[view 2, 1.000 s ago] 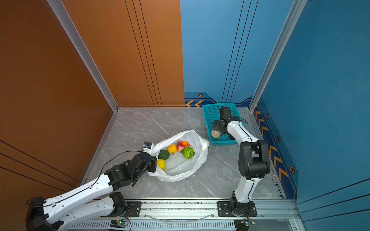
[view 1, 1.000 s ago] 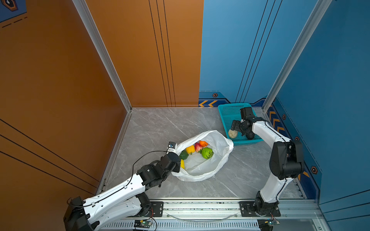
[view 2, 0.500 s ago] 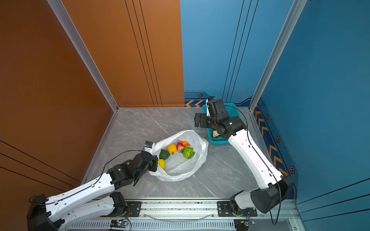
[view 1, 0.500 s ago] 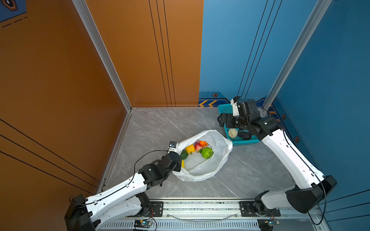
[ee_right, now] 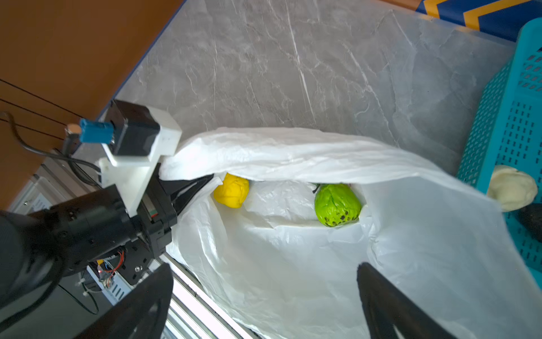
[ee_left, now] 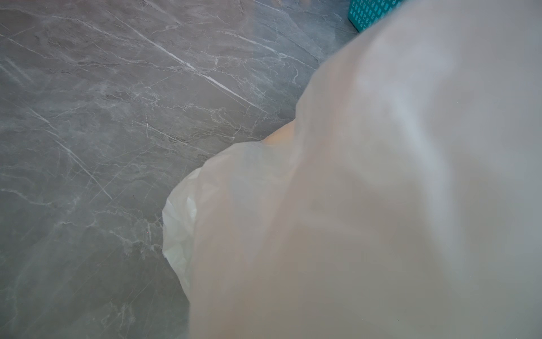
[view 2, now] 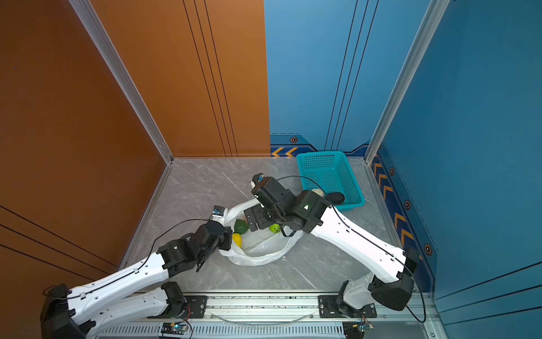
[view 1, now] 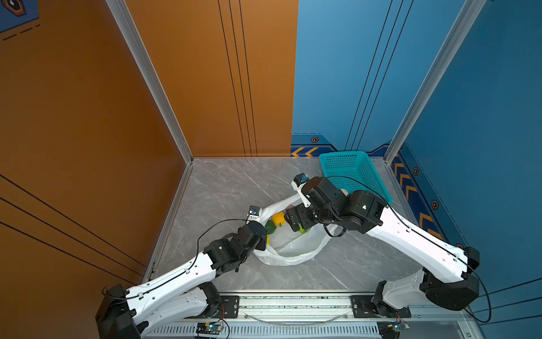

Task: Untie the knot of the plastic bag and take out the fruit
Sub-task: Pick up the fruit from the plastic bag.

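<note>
The thin, crinkly white translucent plastic bag [view 1: 293, 252] lies mid-scene on the grey marble-patterned tabletop [view 1: 234, 182] with its mouth gaping upward. In both top views the open rim makes a rough oval. Its long axis seems to run from near-left to far-right, toward the teal perforated plastic basket [view 1: 352, 167], though the right arm covers that far end. The left claw [ee_right: 205, 182] is pinched tight on the near-left rim, its black tips meeting on the film in the right wrist view. In the left wrist view the bag [ee_left: 352, 205] fills most of the picture as a blurred white sheet. The right claw [view 1: 296, 223] hangs over the far part of the mouth, its jaws spread wide with nothing between them. Its two dark fingers [ee_right: 140, 299] frame the bag's crumpled inside. The fruit lies partly in the bag. A small round yellow piece [ee_right: 231, 190] sits just beside the left claw's tips, and a bright green, dark-speckled piece [ee_right: 337, 204] lies further along. Both are partly tucked under a fold of the rim, beyond the right claw's fingertips and apart from them. A top view shows a dark green piece [view 1: 270, 228] and a second yellow one [view 1: 278, 218] just left of the right claw. A cream-white piece [view 2: 318, 192] and a black piece [view 2: 335, 197] rest side by side at the basket's near end.
</note>
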